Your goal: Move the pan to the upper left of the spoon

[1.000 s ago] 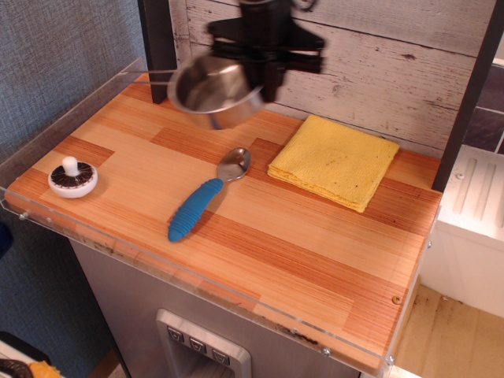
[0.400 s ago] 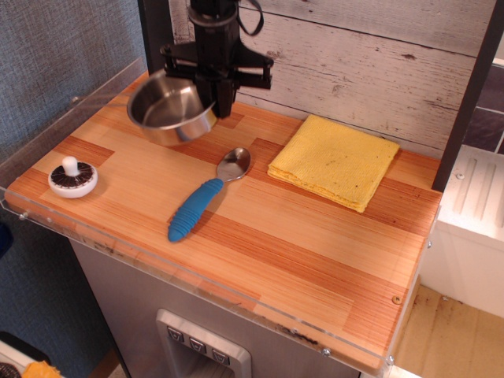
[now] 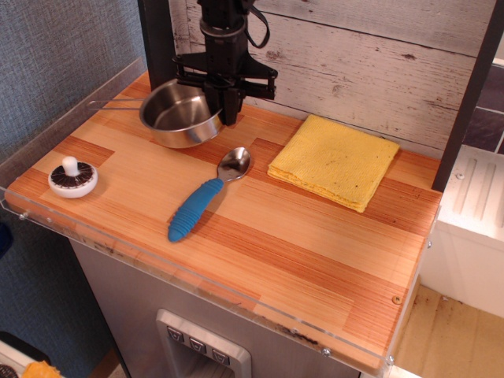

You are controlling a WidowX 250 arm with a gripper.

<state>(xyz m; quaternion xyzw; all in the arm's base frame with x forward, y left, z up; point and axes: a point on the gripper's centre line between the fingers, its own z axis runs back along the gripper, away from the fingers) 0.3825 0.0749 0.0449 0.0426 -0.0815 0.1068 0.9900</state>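
Observation:
The shiny steel pan [image 3: 175, 118] is held low over the wooden table [image 3: 299, 236] at the back left, up and to the left of the spoon. Its thin wire handle [image 3: 114, 103] points left. My gripper [image 3: 227, 113] hangs straight down at the pan's right rim, and its black fingers look closed on the rim. The spoon [image 3: 206, 195] lies in the middle of the table. Its metal bowl points to the back right and its blue ribbed handle to the front left. A small gap separates the pan and the spoon's bowl.
A folded yellow cloth [image 3: 335, 160] lies right of the spoon. A white and dark toy mushroom [image 3: 72, 178] sits near the left front edge. A clear plastic rim [image 3: 55, 126] lines the table's left and front. A white plank wall [image 3: 362, 63] stands behind.
The gripper has carried the pan from the air at the back middle leftwards and down. The pan is now slightly tilted and low over the table. The spoon, cloth and mushroom have not moved.

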